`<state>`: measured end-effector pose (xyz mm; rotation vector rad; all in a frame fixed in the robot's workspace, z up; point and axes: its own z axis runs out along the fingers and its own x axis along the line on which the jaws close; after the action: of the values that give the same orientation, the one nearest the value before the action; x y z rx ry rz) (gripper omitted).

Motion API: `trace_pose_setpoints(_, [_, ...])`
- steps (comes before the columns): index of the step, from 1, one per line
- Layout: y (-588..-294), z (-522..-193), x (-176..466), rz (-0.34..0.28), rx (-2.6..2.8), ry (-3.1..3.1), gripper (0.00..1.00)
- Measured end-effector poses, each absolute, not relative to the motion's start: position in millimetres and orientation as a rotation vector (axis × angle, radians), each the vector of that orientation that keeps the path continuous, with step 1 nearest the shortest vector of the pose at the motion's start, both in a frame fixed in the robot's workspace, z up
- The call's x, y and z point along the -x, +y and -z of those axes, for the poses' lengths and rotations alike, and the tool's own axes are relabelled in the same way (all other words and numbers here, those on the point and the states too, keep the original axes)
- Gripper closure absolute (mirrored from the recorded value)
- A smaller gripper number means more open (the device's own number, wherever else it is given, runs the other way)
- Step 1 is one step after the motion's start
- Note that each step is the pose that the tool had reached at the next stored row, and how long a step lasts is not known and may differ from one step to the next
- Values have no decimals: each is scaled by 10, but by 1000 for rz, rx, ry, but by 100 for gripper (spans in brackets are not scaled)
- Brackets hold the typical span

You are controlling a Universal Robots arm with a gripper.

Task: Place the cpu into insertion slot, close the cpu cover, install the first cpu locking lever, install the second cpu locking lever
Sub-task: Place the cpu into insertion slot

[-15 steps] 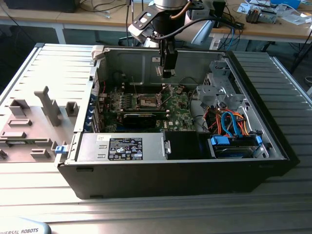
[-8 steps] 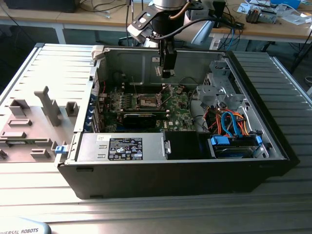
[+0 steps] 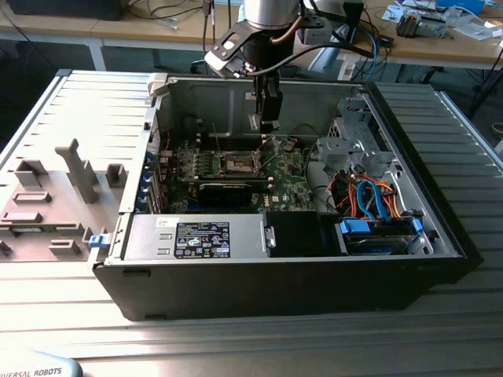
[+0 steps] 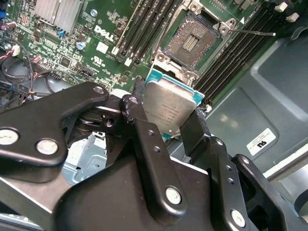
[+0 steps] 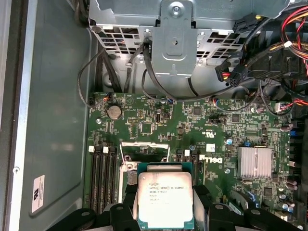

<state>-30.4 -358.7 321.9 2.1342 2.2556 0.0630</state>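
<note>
My pincer [image 4: 164, 115] grips the flat, silver-topped square cpu [image 5: 165, 198] by opposite edges, clear of the dark-centred, metal-rimmed insertion slot [image 3: 238, 162], toward one o'clock of it in the exterior view. I judge the chip light, stiff and fragile underneath.

An open black computer case [image 3: 259, 287] lies on a slatted metal table [image 3: 236, 342]. Inside it, a silver power supply [image 3: 196, 237] sits along the near wall, with blue and orange cables [image 3: 377, 200] toward the exterior view's right. A grey plate of holders [image 3: 47, 208] lies at the exterior view's left. The green board [image 5: 139, 103] carries a coin battery [image 5: 114, 111] and a finned heat sink [image 5: 255, 162], well apart.
</note>
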Motion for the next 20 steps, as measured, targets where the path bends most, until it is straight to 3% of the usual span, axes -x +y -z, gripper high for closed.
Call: trace_pose_setpoints(20, [-3587,-2983,305,-63,-2134,2255,46])
